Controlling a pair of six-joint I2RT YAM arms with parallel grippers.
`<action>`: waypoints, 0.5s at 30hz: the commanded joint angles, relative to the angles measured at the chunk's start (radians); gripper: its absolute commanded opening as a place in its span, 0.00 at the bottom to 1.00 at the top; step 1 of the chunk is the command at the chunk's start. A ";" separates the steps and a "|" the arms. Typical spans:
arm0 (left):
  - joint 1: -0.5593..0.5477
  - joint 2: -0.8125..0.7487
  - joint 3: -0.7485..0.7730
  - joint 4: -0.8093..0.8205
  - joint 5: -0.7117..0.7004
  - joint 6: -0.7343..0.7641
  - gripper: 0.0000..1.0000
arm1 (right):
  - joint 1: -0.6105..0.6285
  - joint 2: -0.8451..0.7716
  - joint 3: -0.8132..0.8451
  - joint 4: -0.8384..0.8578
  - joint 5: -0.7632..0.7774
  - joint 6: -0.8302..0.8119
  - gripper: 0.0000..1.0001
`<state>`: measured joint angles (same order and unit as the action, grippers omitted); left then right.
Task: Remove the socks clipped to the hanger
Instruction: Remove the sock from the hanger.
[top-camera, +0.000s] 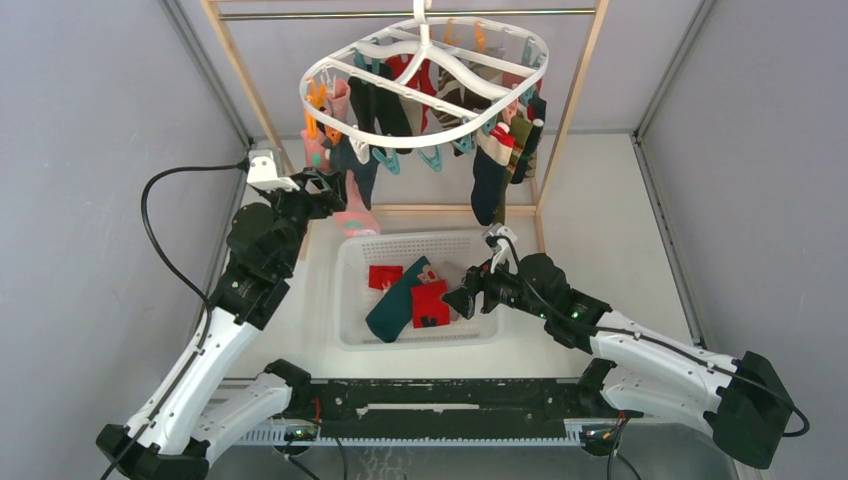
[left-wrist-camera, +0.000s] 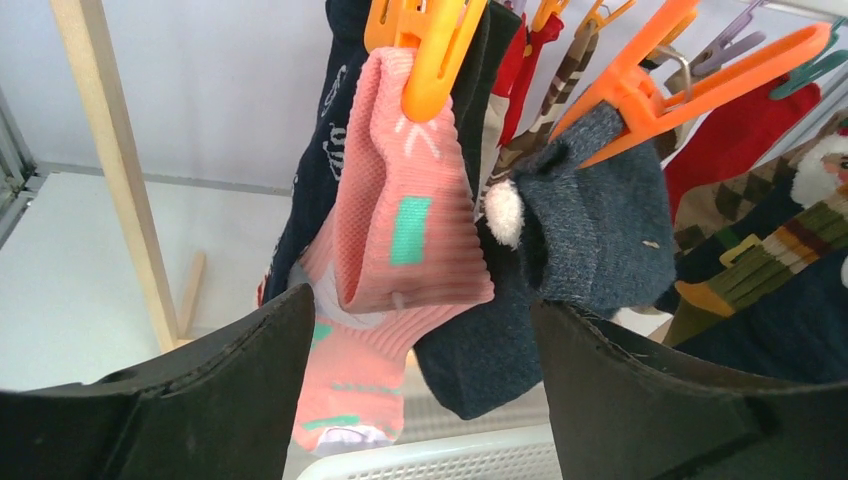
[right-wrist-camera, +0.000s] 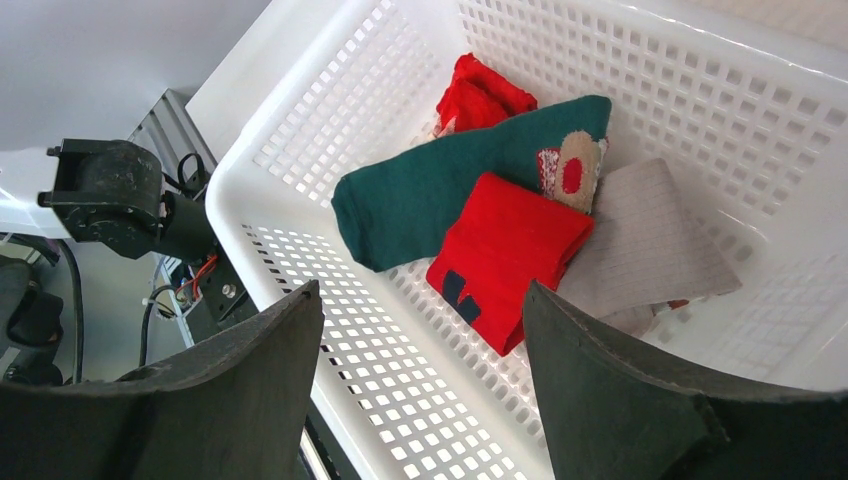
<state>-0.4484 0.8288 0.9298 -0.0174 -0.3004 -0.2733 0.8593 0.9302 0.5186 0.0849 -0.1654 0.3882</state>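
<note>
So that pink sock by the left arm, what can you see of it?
The pink sock is ribbed knit with a mint-green patch and white marks. It hangs from an orange clip on its top edge, against a navy sock behind and a dark grey sock beside it. Its lower part dangles between the left gripper's open fingers.

My left arm (top-camera: 215, 350) stands raised, left gripper (left-wrist-camera: 418, 310) with jaws wide apart. My right arm (top-camera: 650, 350) reaches low, right gripper (right-wrist-camera: 420, 300) likewise spread, tilted down
</note>
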 joint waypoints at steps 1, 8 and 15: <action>0.010 -0.014 0.078 0.046 0.017 -0.018 0.84 | 0.008 -0.004 -0.002 0.034 0.004 -0.007 0.79; 0.022 0.037 0.126 0.025 0.005 -0.021 0.80 | 0.006 -0.012 -0.003 0.027 0.006 -0.011 0.79; 0.035 0.063 0.142 0.024 0.025 -0.032 0.53 | 0.007 -0.019 -0.008 0.022 0.009 -0.015 0.79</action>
<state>-0.4252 0.8845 1.0092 -0.0204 -0.2993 -0.2924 0.8593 0.9302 0.5179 0.0837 -0.1654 0.3878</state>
